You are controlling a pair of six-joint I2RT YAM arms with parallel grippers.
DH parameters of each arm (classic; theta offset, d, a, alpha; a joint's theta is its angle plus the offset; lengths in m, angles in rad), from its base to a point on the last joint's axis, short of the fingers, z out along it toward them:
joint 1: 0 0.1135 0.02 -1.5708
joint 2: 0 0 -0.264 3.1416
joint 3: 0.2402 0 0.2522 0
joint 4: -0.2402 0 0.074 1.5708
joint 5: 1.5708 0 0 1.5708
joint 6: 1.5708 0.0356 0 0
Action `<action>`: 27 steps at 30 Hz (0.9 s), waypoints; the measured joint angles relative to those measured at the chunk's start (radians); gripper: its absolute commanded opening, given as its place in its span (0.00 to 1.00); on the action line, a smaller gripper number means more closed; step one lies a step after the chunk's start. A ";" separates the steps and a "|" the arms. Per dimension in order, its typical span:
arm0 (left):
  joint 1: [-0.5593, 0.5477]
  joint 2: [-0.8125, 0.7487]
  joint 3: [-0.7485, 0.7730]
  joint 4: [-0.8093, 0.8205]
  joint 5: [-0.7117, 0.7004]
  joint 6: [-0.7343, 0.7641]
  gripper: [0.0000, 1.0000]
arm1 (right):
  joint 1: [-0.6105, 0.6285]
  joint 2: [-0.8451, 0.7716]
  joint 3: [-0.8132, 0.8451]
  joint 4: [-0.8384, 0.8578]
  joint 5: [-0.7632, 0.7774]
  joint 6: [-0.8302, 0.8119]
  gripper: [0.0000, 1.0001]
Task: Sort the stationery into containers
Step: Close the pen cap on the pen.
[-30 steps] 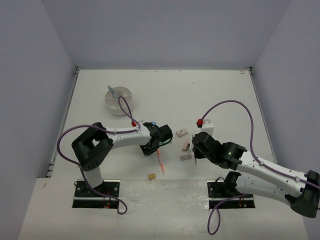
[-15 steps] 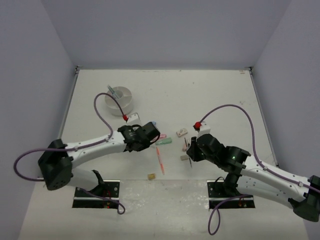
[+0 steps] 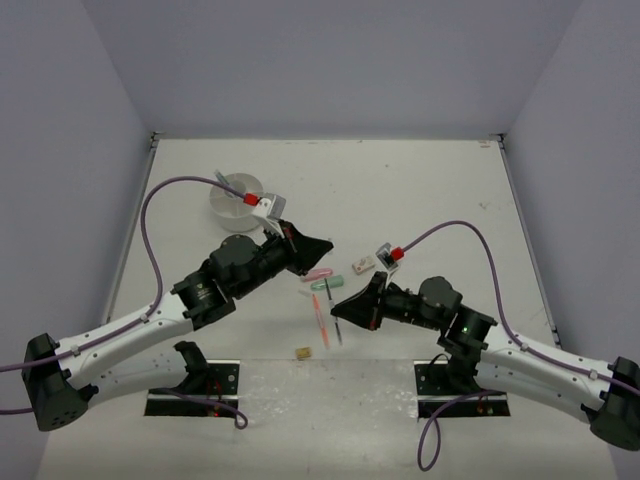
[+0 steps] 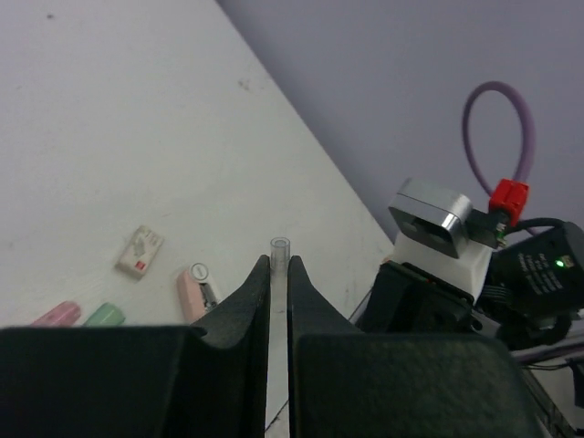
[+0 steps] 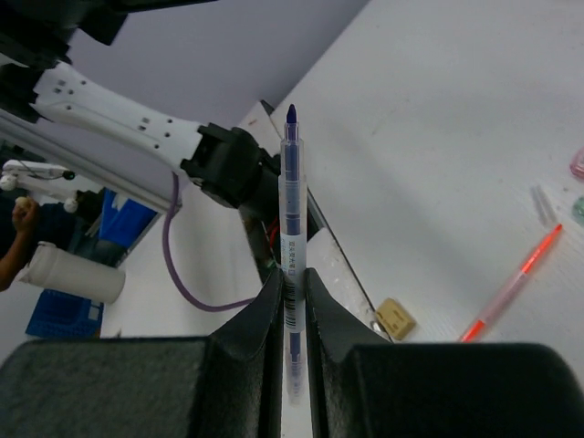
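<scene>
My left gripper (image 3: 318, 245) is raised above the table's middle, shut on a small clear pen (image 4: 279, 246) cap whose end sticks out past the fingertips (image 4: 261, 274). The right gripper (image 3: 340, 306) is shut on a blue pen (image 5: 290, 219), which sticks out above and below its fingertips in the top view as a thin dark blue pen (image 3: 338, 330). On the table lie a pink clip (image 3: 318, 274), a green clip (image 3: 322, 285), a red pen (image 3: 320, 320), a tan eraser (image 3: 302, 352) and a white labelled eraser (image 3: 363, 266). The round white tub (image 3: 232, 200) stands at the back left, partly hidden by my left wrist.
A pink piece with a round white end (image 4: 193, 292) lies near the labelled eraser (image 4: 140, 252). A small clear cap (image 5: 543, 205) rests by the red pen (image 5: 511, 283). Purple cables arc over both arms. Grey walls close in the table.
The left jaws closed on the clear cap and the arm lifted and stretched out from the table. The right gripper swung left with the blue pen.
</scene>
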 measured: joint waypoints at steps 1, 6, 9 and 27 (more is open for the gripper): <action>0.000 -0.003 -0.004 0.032 0.033 0.010 0.00 | 0.000 -0.002 0.000 0.024 -0.010 0.003 0.00; 0.000 -0.036 -0.020 0.128 0.128 0.036 0.00 | 0.000 -0.039 -0.001 0.063 -0.015 0.007 0.00; 0.000 -0.066 -0.035 0.152 0.150 0.034 0.00 | 0.000 -0.066 -0.001 0.061 -0.004 0.007 0.00; 0.000 -0.112 -0.053 0.120 0.111 -0.021 0.00 | 0.001 -0.139 0.000 -0.007 0.045 0.000 0.00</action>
